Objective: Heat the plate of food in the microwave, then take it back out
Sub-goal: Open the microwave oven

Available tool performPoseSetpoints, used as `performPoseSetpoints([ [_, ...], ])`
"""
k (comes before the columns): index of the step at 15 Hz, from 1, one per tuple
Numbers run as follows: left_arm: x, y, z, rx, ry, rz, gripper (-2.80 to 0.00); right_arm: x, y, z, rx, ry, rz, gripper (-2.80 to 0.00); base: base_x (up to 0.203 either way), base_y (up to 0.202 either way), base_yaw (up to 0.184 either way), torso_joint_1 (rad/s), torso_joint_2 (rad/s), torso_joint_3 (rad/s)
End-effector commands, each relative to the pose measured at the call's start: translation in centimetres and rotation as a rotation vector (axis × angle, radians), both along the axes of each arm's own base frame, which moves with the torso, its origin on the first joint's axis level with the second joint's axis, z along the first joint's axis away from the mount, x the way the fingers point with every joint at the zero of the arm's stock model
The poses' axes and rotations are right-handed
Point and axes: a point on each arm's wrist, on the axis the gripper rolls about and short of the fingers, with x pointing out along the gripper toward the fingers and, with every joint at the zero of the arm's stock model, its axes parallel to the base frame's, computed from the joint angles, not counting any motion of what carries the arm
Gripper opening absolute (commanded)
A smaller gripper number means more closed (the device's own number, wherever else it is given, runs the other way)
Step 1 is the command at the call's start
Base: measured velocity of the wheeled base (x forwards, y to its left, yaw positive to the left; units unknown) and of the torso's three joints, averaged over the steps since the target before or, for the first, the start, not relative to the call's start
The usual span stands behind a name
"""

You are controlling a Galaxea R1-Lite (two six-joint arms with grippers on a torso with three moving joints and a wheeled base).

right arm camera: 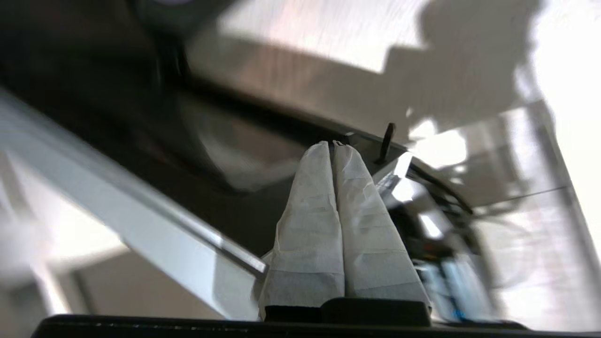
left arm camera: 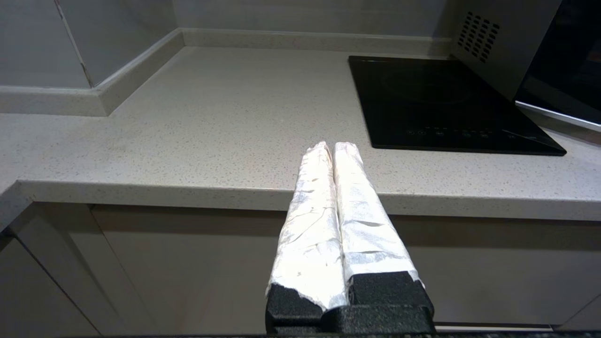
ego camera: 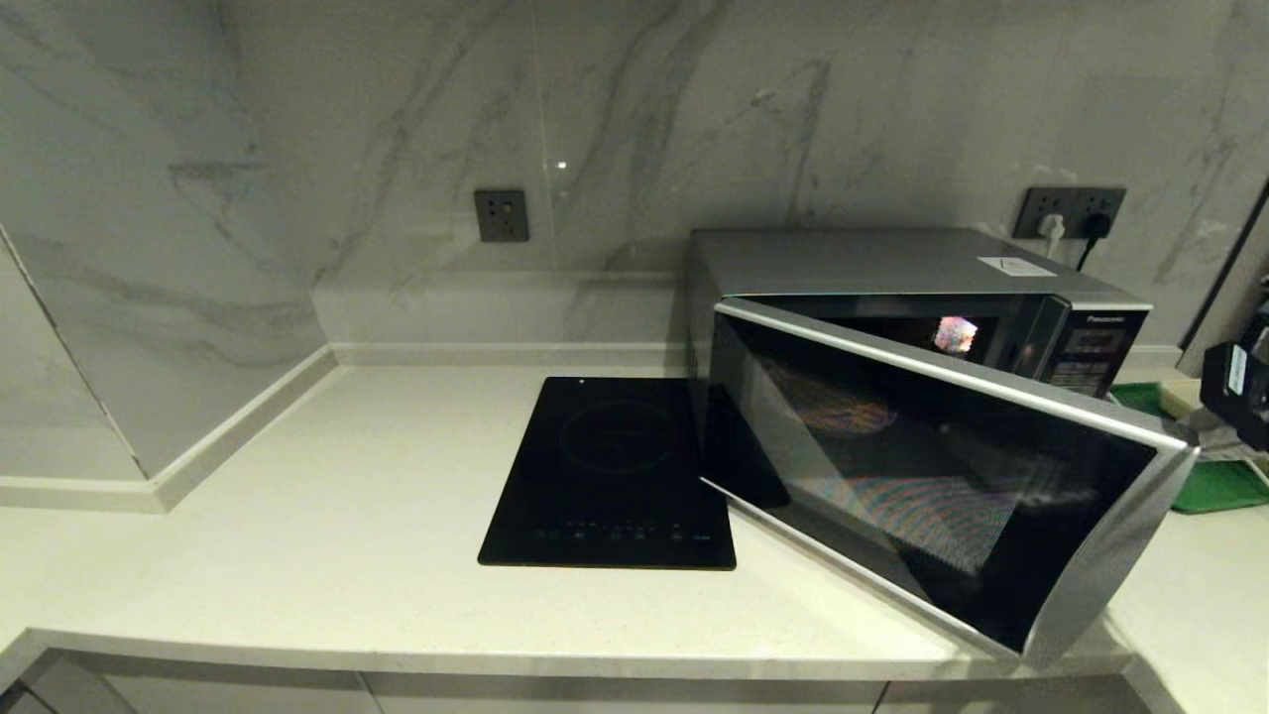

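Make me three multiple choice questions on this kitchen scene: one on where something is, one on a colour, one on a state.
1. Where is the induction cooktop?
A. left of the microwave
B. on top of it
C. inside it

2. What colour is the tray past the microwave?
A. red
B. green
C. blue

3. How is the microwave door?
A. fully shut
B. removed
C. partly open

Key: 1 A, the head view shows it flush in the counter on that side. 2 B, its visible edge is green. 3 C, the door angles outward, exposing the cavity.

One microwave [ego camera: 922,436], one cooktop [ego camera: 615,476], two sockets [ego camera: 501,215]
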Motion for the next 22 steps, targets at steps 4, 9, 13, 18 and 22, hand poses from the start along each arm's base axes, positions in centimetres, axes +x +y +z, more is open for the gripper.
performPoseSetpoints([
  [4, 0.0, 0.0, 0.0, -0.001, -0.001, 0.0, -2.8, -3.0, 5.2, 0.5, -0.039, -0.038, 0.257, -2.8, 0.0, 0.0, 0.0, 0.0, 0.0, 0.0],
  [9, 0.0, 0.0, 0.0, -0.001, -0.001, 0.001, -2.8, -5.2, 9.4, 1.5, -0.034, -0.086, 0.455, -2.8, 0.0, 0.0, 0.0, 0.0, 0.0, 0.0],
  [13, 0.0, 0.0, 0.0, -0.001, -0.001, 0.001, -2.8, -6.8, 12.2, 1.3, -0.049, -0.085, 0.58, -2.8, 0.0, 0.0, 0.0, 0.0, 0.0, 0.0],
  [18, 0.0, 0.0, 0.0, -0.001, -0.002, 0.001, -2.8, -7.6, 14.0, 1.4, -0.039, -0.088, 0.668, -2.8, 0.0, 0.0, 0.0, 0.0, 0.0, 0.0],
  [22, 0.0, 0.0, 0.0, -0.001, -0.001, 0.001, -2.8, -6.7, 16.6, 1.7, -0.045, -0.115, 0.754, -2.8, 0.0, 0.0, 0.0, 0.0, 0.0, 0.0],
])
